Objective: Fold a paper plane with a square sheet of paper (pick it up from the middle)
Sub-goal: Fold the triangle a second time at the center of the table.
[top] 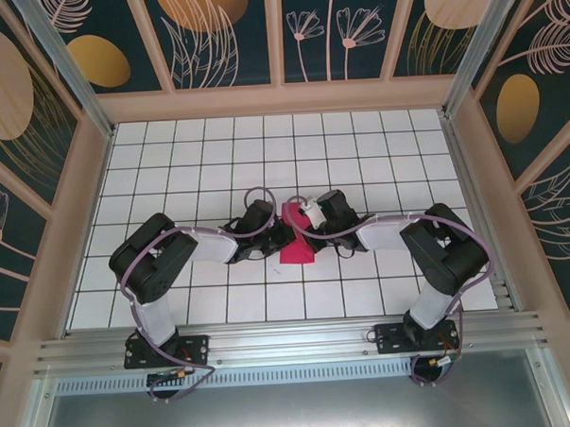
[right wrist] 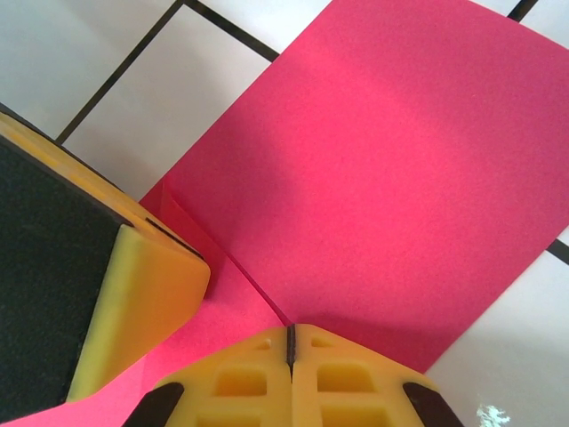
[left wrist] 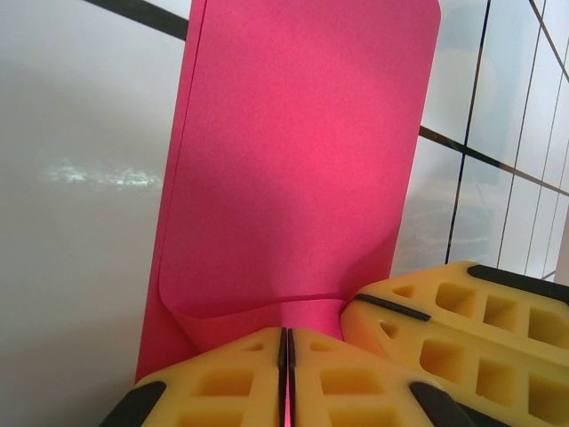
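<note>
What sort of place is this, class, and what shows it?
Probably a robot test cell, not a home: left arm and right arm bolted to a metal rail, a white grid-marked table, printed wall panels boxing it in.

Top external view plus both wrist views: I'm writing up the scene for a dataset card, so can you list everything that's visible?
square sheet of paper: one, magenta-pink, folded, mid-table between the two pincers
table: one, white tiles with dark grid lines, inside the enclosure
wall panels: several, dark teal with plant prints in pale frames, around three sides
rail: one, silver metal, along the near edge
cables: lilac, looped along both arms
left arm: one, black and white, reaching to the centre
right arm: one, black and white, reaching to the centre
left pincer: yellow, slightly open at the paper
right pincer: yellow, shut at the paper's crease
</note>
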### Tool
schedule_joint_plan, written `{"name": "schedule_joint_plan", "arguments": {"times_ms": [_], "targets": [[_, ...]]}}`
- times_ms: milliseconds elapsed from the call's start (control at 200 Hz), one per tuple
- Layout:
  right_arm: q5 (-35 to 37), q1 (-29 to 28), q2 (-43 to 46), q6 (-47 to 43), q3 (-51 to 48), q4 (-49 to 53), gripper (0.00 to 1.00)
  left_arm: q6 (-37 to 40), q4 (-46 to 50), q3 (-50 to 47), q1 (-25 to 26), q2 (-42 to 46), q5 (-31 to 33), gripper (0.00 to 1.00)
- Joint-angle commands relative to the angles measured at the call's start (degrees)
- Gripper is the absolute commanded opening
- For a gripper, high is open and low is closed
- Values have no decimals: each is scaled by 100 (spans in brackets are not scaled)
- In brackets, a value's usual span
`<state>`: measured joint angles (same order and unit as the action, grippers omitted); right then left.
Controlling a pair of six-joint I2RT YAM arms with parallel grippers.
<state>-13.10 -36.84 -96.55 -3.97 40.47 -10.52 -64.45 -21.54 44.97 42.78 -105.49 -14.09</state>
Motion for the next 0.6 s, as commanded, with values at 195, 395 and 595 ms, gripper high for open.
{"name": "schedule_joint_plan", "arguments": {"times_ms": [195, 395, 595], "targets": [[71, 98, -44, 440, 51, 5, 5, -68, -131, -197, 25, -131, 85, 10], [19, 228, 774, 1301, -140, 302, 23, -192, -215, -261, 28, -215, 152, 8], [-223, 330, 1794, 2219, -405, 736, 29, -218, -240, -256, 22, -261, 177, 8]]}}
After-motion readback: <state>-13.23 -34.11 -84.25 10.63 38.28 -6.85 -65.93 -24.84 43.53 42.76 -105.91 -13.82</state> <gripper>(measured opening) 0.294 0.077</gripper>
